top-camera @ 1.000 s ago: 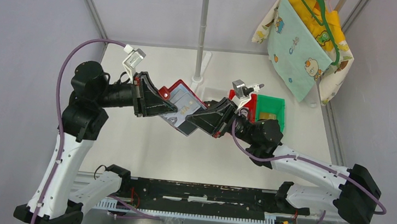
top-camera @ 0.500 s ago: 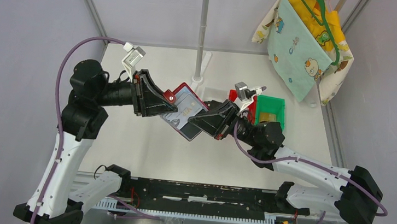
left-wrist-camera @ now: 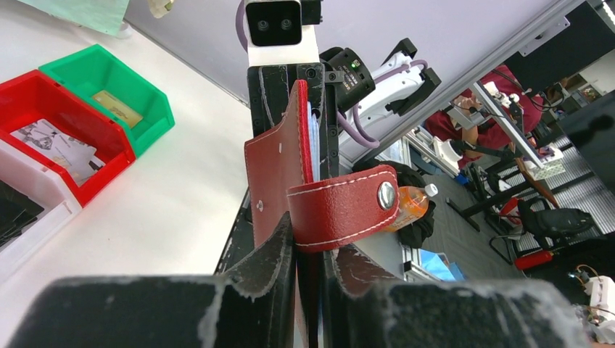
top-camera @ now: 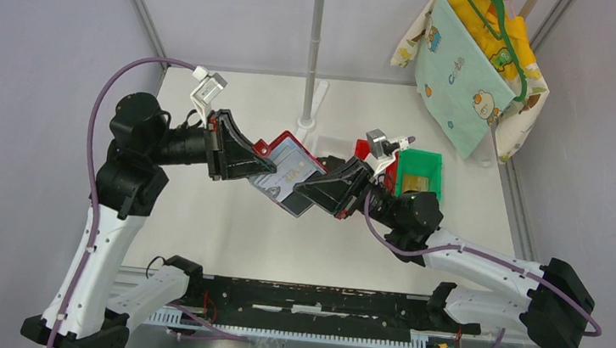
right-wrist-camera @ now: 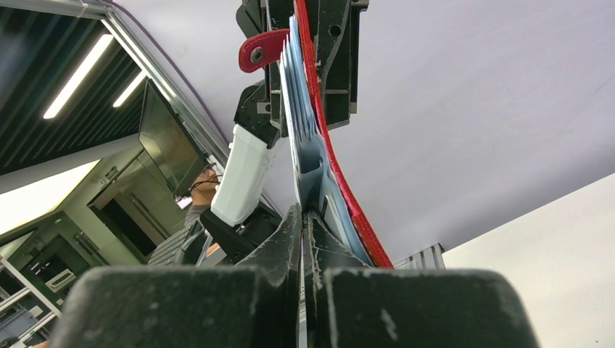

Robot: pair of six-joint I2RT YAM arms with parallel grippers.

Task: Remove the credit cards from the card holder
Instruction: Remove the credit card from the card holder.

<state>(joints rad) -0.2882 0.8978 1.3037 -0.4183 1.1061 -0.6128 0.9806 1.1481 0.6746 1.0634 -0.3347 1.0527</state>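
The red card holder (top-camera: 287, 162) is held open above the table's middle, between both arms. My left gripper (top-camera: 261, 166) is shut on its left edge. In the left wrist view the holder (left-wrist-camera: 274, 170) stands edge-on between my fingers (left-wrist-camera: 272, 254), and its snap strap (left-wrist-camera: 341, 209) hangs across them. My right gripper (top-camera: 307, 193) is shut on the edge of one credit card (top-camera: 292, 198) at the holder's lower right corner. In the right wrist view several grey-blue credit cards (right-wrist-camera: 303, 148) fan out beside the red cover (right-wrist-camera: 341, 185). A thin card edge sits between my closed fingers (right-wrist-camera: 290, 235).
A red bin (top-camera: 390, 158) and a green bin (top-camera: 418, 173) stand behind the right gripper. They also show in the left wrist view (left-wrist-camera: 62, 138), (left-wrist-camera: 109, 90). A metal pole (top-camera: 314, 47) stands at the back centre. A patterned cloth (top-camera: 468, 66) hangs at the back right.
My right gripper has shifted slightly right and nearer, still gripping the card. The holder has tilted a little in my left gripper. Both grips are unchanged.
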